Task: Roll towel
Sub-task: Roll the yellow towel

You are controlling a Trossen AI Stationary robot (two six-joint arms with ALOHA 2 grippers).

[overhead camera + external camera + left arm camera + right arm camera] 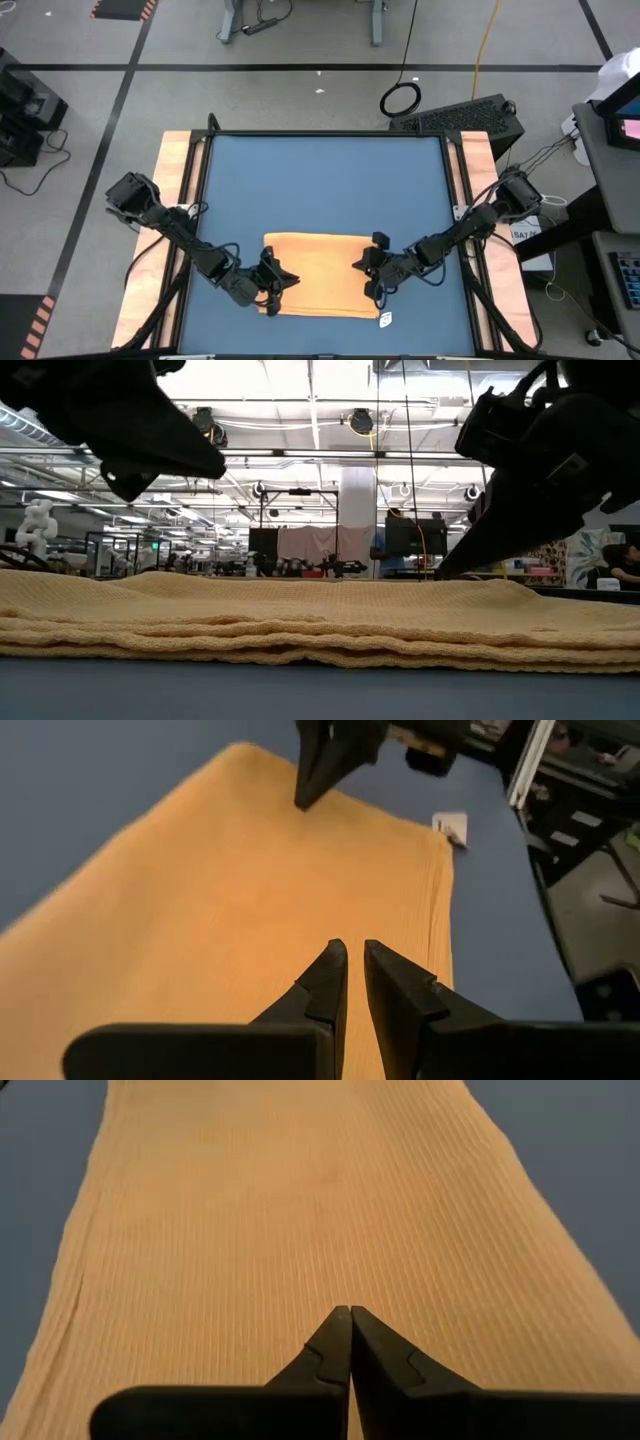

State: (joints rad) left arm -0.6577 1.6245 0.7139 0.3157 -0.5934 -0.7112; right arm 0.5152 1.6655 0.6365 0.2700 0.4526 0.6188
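The orange-yellow towel (322, 262) lies flat and folded in layers on the blue table top, near the front edge, with its white tag (386, 320) at the near right corner. My left gripper (295, 281) hovers over the towel's left part, clear of it in the low view (130, 485). Its fingers are almost together, with only a thin slit and nothing between them (351, 952). My right gripper (350, 1312) is shut and slants down over the towel's right part (357, 266). My right gripper's shut fingertips (442, 573) come down slanting from the table's right side, as far as the towel's top surface (290, 820) near its right end. I cannot tell whether they touch the cloth or stop just above it. The towel lies flat there.
Bare blue table top (320, 180) stretches from the towel to the far edge. Wooden rails (178, 170) run along both sides of the table. A black keyboard-like unit (462, 116) and cables lie on the floor beyond the far right corner.
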